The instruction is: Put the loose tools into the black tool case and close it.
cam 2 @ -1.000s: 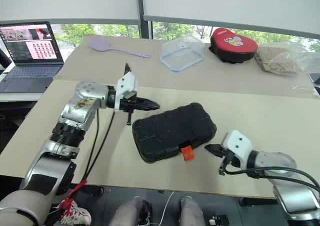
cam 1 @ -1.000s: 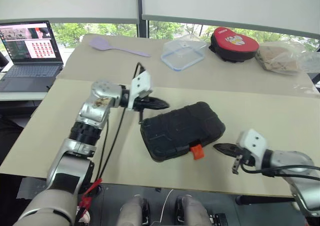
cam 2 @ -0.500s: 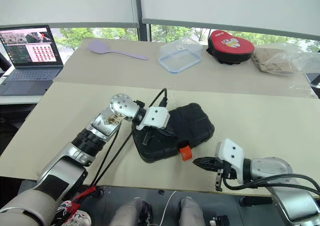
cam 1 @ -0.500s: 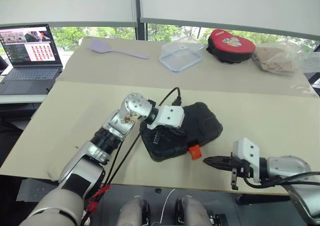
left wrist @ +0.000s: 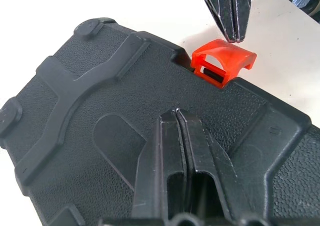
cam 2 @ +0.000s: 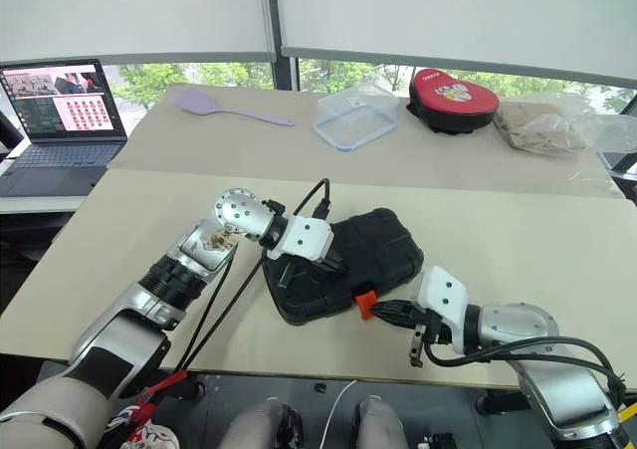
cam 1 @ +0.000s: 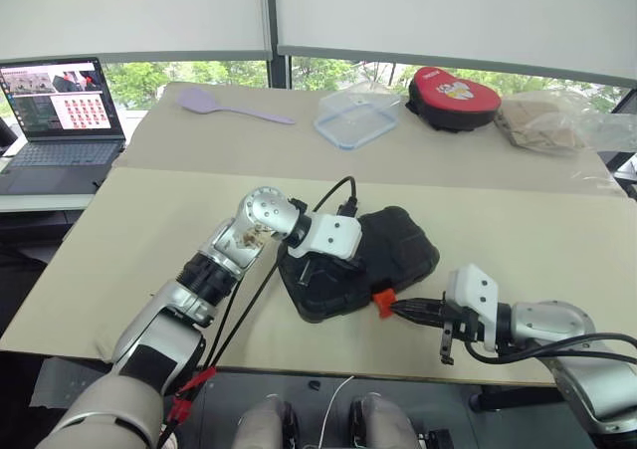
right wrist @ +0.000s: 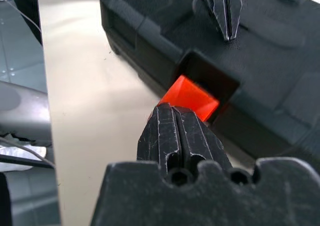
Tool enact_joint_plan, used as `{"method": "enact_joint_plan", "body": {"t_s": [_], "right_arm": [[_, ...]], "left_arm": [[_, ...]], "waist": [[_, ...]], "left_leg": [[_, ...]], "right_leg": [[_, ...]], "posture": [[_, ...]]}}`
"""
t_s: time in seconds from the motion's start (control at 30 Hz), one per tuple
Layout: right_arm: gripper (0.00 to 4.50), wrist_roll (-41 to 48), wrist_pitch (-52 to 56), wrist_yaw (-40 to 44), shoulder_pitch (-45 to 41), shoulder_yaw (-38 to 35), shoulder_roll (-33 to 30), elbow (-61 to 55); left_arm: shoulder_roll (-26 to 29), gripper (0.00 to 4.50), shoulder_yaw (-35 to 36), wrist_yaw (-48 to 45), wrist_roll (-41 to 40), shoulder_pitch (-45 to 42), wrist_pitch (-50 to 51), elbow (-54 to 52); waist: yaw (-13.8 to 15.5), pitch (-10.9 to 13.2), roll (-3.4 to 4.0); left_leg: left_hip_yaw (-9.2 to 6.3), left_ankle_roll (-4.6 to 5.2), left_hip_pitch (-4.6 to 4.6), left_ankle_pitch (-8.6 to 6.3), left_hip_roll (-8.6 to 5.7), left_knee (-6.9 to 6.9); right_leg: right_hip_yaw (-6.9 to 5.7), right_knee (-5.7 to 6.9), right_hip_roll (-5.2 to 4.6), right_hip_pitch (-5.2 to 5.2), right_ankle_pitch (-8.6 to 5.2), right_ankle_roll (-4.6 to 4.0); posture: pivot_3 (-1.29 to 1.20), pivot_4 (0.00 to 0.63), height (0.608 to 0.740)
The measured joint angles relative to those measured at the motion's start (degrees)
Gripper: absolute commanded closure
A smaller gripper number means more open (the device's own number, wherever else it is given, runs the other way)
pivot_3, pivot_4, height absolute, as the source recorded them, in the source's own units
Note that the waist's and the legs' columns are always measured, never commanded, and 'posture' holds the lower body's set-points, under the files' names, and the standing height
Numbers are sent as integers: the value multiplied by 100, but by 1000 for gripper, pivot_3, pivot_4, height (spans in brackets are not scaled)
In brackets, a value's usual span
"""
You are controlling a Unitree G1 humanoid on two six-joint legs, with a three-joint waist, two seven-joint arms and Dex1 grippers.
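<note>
The case (cam 1: 358,262) lies shut near the front middle of the surface (cam 1: 129,230), textured shell up, its orange latch (cam 1: 382,302) on the near edge and flipped outward, not yet snapped down. The left gripper (left wrist: 176,117) rests on top of the shell, its fingers pressed together with nothing between them, tips pointing toward the latch. The right gripper (cam 1: 404,310) comes in from the near right, its fingers also closed and empty, tips just at the latch; whether they touch it cannot be told.

Farther back on the surface lie a lilac spatula (cam 1: 231,109) at the left, a clear lidded box (cam 1: 355,116) in the middle, a red-and-black pouch (cam 1: 454,93) and a crumpled plastic bag (cam 1: 552,123) at the right. An open laptop (cam 1: 58,120) stands at the far left.
</note>
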Motion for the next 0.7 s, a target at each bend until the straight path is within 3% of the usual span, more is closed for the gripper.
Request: {"method": "enact_joint_plan", "body": {"t_s": [0.2, 0.7], "right_arm": [[4500, -866, -366, -208, -263, 676, 185, 818], [4500, -930, -641, -660, -17, 467, 915, 906]], "left_arm": [[-65, 4406, 21, 7, 1, -6, 11, 46], [-222, 4406, 35, 153, 251, -46, -219, 170]], "waist": [[9, -2, 1], [-46, -5, 1]], "left_leg": [[2, 4, -5, -2, -2, 1], [2, -1, -7, 0, 3, 0]], "right_leg": [[-2, -1, -3, -2, 0, 1], [1, 1, 1, -7, 2, 2]], "posture": [[0, 150, 731], [0, 150, 731]]}}
